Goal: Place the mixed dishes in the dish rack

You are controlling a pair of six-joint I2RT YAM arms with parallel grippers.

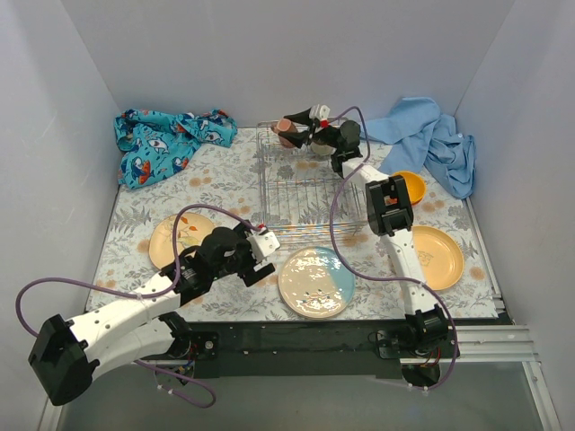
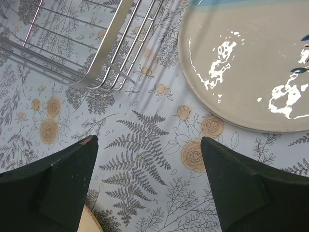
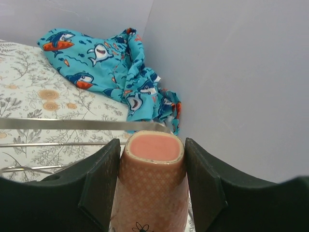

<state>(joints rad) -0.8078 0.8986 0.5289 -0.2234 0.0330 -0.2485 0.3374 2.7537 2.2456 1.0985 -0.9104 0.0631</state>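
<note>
At 12 o'clock the right gripper [image 3: 152, 162] clamps the pinkish mug [image 3: 153, 193] over the far edge of the dish rack [image 1: 296, 197], apparently to lower it in. The left gripper [image 2: 148, 145] hovers spread and empty beside the cream-and-blue plate [image 2: 251, 72] at 6 o'clock.

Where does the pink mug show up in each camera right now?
Top external: mug at far centre, at the rack's far edge, in the right pincer.
Left wrist: not in it.
Right wrist: bottom centre, clamped between the fingers.
Shared landmark: the rack, in all three.
</note>
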